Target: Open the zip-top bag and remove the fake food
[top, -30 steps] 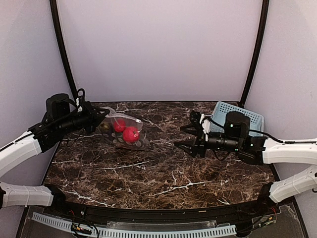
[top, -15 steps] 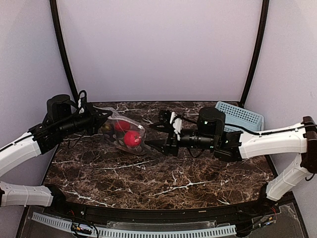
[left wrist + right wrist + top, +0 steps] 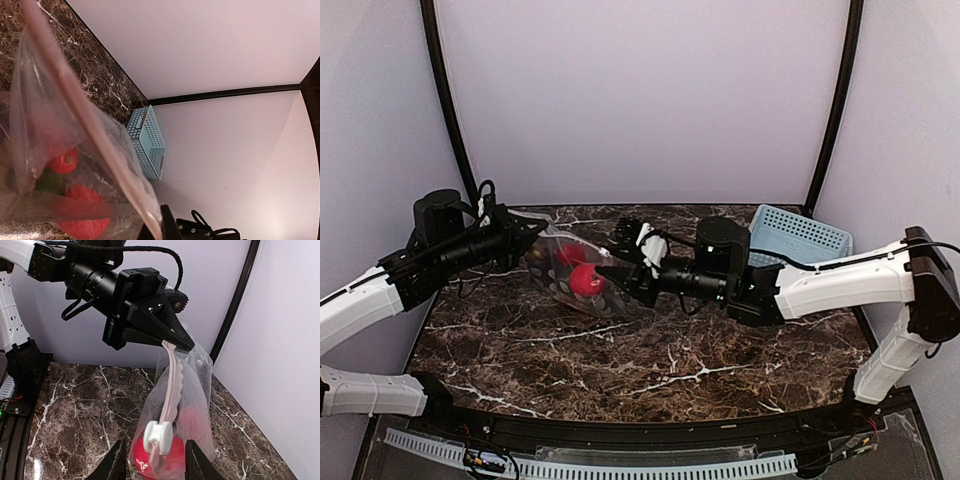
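A clear, crinkly zip-top bag (image 3: 560, 270) hangs tilted over the left rear of a dark brown, marble-patterned tabletop (image 3: 650, 350), with its lower end down at the surface. The left tool (image 3: 176, 341), black and wedge-shaped, is pinched tight on the top end of the bag's pale, ridged zip strip (image 3: 172, 385). Lower on the strip sits a white plastic slider (image 3: 157, 434). The right tool (image 3: 155, 462) has its two black fingers spread on either side of the slider, not clearly touching it. Glossy red and green fake food (image 3: 584, 280) shows through the plastic. A light blue perforated basket (image 3: 805, 235) stands at the right rear.
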